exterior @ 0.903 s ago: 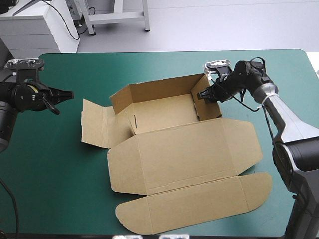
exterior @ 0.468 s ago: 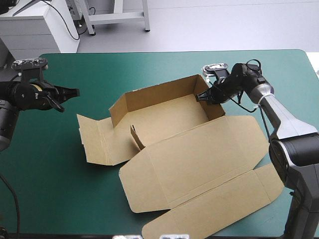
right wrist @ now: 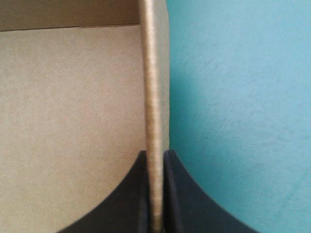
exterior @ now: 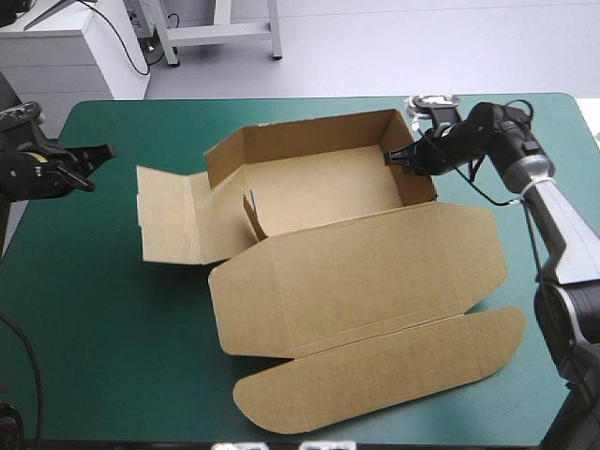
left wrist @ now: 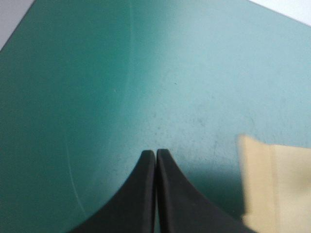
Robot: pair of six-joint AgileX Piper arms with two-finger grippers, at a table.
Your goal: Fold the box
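The brown box (exterior: 319, 192) stands as an open tray mid-table, its far and right walls raised. Its wide lid (exterior: 366, 281) lies flat toward the front, ending in a rounded flap. The left side wall (exterior: 167, 214) lies unfolded outward, its outer part tilted up off the cover. My right gripper (exterior: 405, 157) is shut on the box, pinching the top of the right wall (right wrist: 154, 121), whose edge runs between the black fingers. My left gripper (exterior: 105, 150) is shut on nothing, over bare teal-green cover near the table's left edge; a corner of the unfolded flap (left wrist: 277, 184) shows ahead of it.
Bare teal-green cover (exterior: 112, 319) lies left and front-left of the box. A strip of cover (exterior: 281, 112) runs between the box's far wall and the table's far edge. The rounded lid flap (exterior: 375, 384) reaches close to the front edge.
The right gripper has drawn the box's right wall farther right and toward the far edge, and the whole box turned and slid with it. The left gripper has pulled back toward the table's left edge.
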